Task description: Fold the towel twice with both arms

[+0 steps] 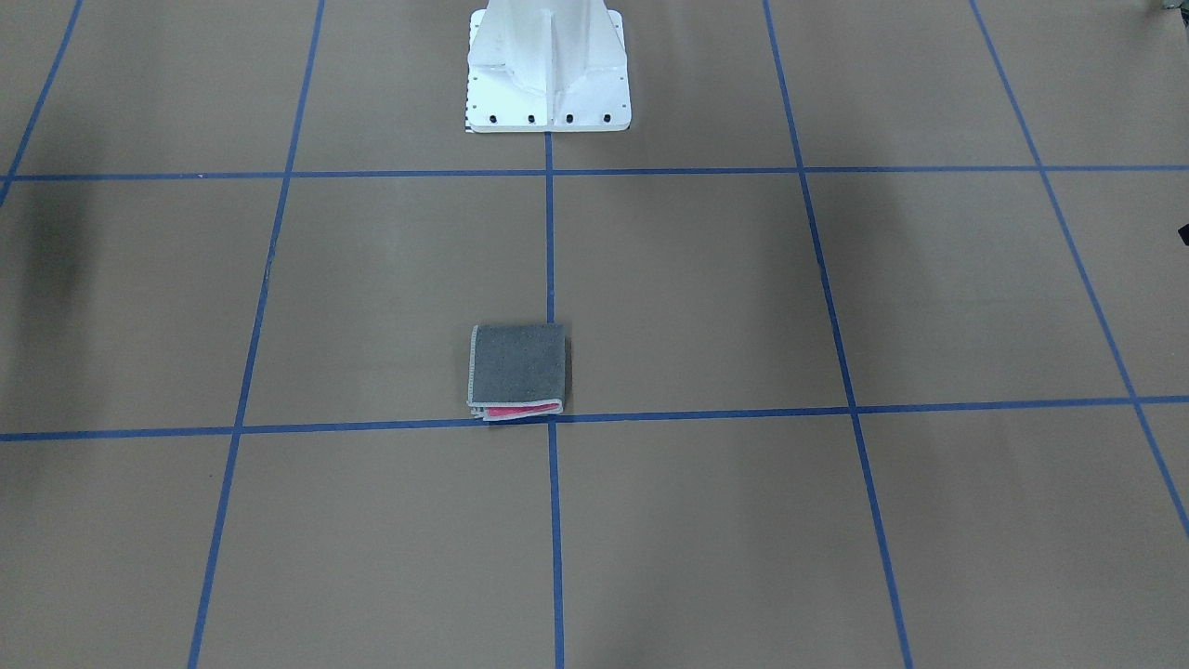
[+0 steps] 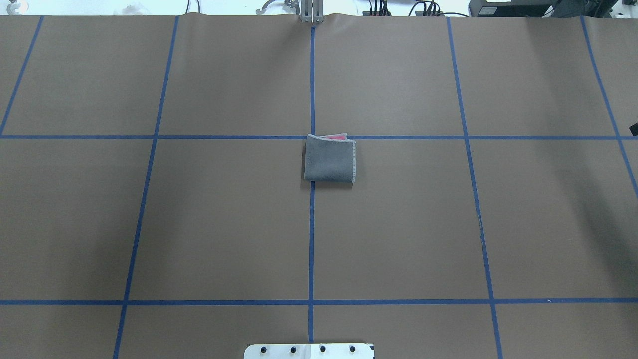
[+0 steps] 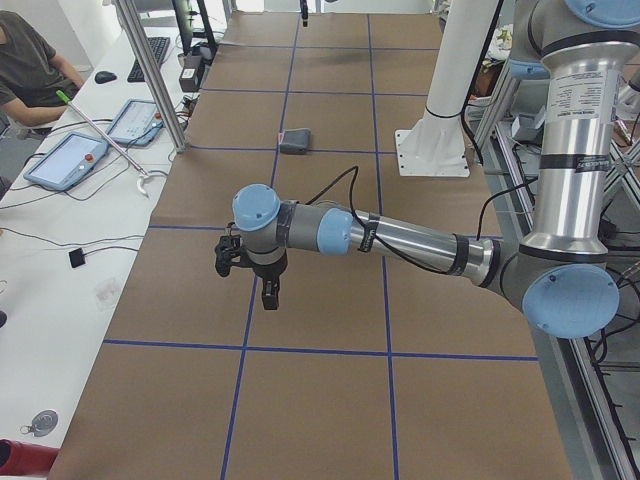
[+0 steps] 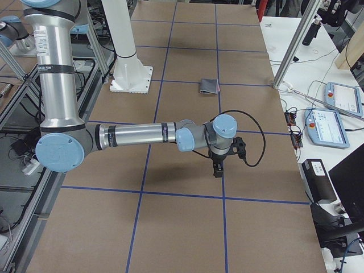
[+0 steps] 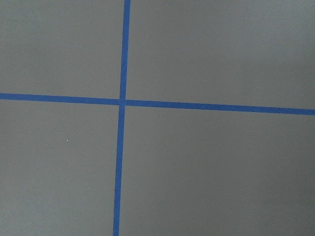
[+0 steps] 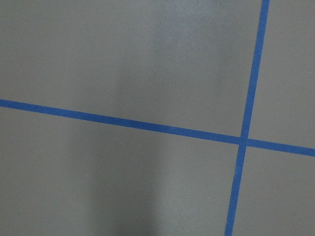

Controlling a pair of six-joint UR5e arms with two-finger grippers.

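- The table (image 2: 224, 224), covered in brown paper with a blue tape grid, carries the white pedestal base (image 1: 548, 84) at the robot's edge.
- The left arm (image 3: 400, 240) reaches out low to one side of the pedestal base and the right arm (image 4: 136, 136) to the other. Both are well apart from the cloth.
- The towel (image 2: 330, 160) lies straight out from the pedestal base on the centre tape line, most of it on the robot's right of that line. The right arm looks slightly nearer to it.
- It is a compact, nearly square stack with no clear long axis, dark grey on top. Pink layers show at the edge away from the pedestal base, so both folds appear to be done.
- The left arm's jaws and the right arm's jaws show only in the side views, pointing down at bare table. I cannot tell whether they are open or closed.
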